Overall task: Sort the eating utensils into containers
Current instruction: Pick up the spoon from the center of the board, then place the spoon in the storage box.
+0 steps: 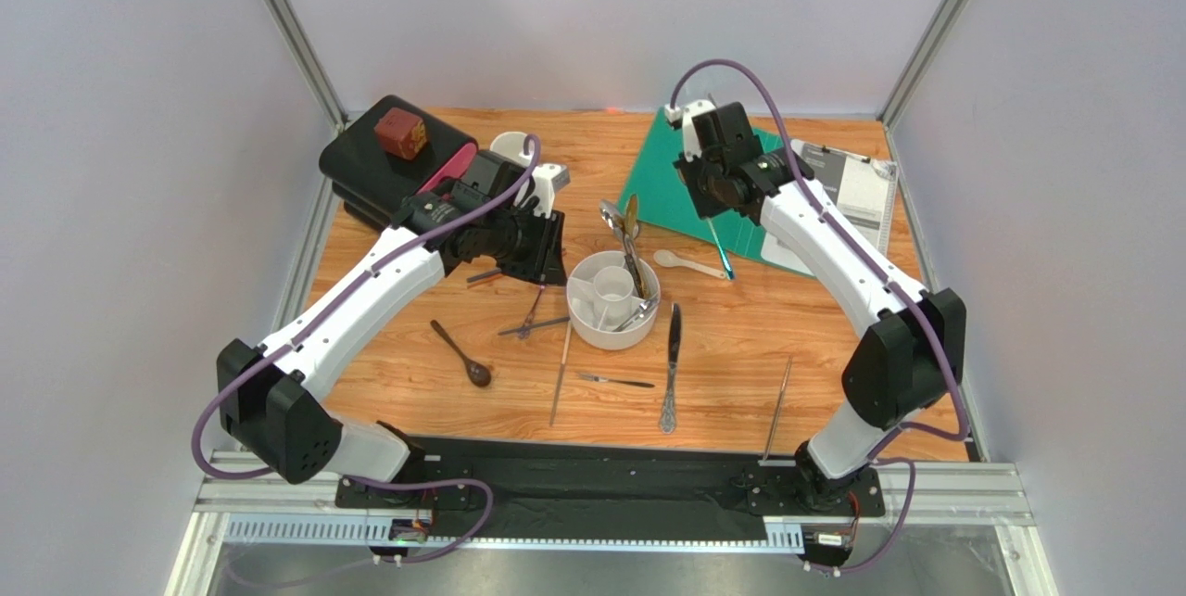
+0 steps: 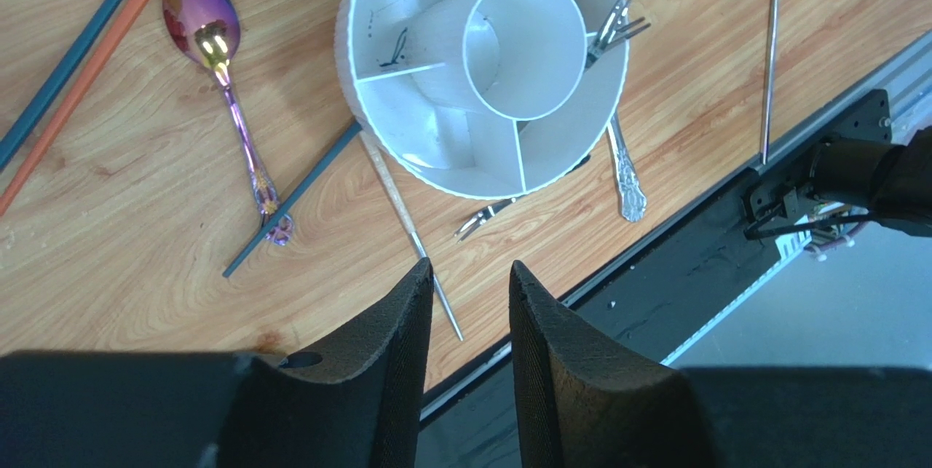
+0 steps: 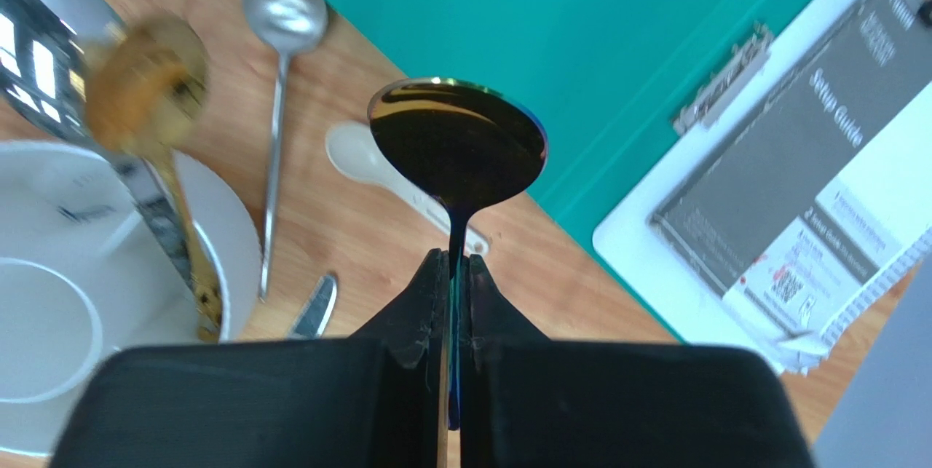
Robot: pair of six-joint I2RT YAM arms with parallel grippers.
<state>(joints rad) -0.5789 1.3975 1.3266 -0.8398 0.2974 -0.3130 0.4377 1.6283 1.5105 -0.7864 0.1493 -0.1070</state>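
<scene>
The round white holder (image 1: 585,325) stands mid-table with several utensils in it. In the left wrist view its partitions (image 2: 438,168) show. My right gripper (image 1: 707,193) is shut on a dark iridescent spoon (image 3: 457,146), held bowl-out above the table beside the holder (image 3: 224,239). A white ceramic spoon (image 3: 367,157) and a silver spoon (image 3: 284,10) lie below it. My left gripper (image 2: 470,272) is open and empty, left of the holder. A purple spoon (image 2: 208,31), a teal chopstick (image 2: 290,201) and a silver chopstick (image 2: 410,228) lie near it. A dark brown spoon (image 1: 467,360) and a knife (image 1: 671,367) lie nearer the front.
A black box (image 1: 365,168) with a red-brown cube (image 1: 401,133) sits back left, next to a white mug (image 1: 515,149). A green mat (image 1: 666,165) and a clipboard with paper (image 1: 856,193) lie back right. A chopstick (image 1: 777,408) lies front right.
</scene>
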